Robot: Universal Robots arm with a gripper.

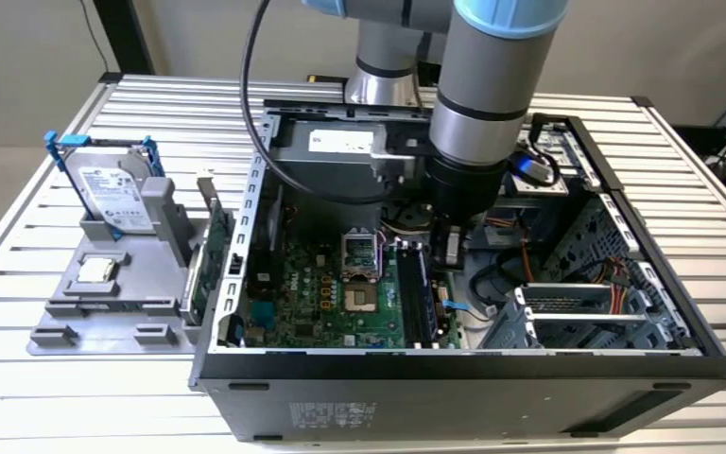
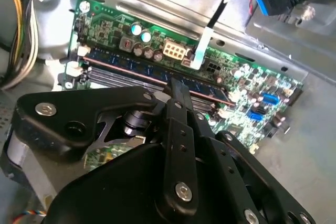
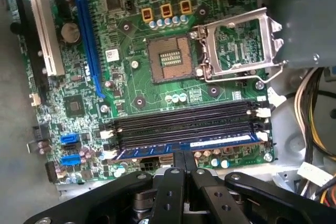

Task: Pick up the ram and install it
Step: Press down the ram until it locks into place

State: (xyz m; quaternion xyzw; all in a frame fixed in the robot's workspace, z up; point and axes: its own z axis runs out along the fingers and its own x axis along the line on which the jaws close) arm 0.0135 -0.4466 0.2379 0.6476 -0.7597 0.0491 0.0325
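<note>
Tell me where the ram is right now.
The ram lies in the memory slot nearest the motherboard's edge, beside the empty black slots, with the gripper at its middle. In the exterior view it sits inside the computer case.

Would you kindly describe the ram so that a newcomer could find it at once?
Look inside the open computer case at the green motherboard. Beside the empty black memory slots lies the ram, directly ahead of the gripper: the one blue-edged stick among them.

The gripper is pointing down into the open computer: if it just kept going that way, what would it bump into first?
Most likely the ram, standing in its slot on the green board. The gripper has its fingertips together right at the stick's upper edge; whether they already touch is unclear.
</note>
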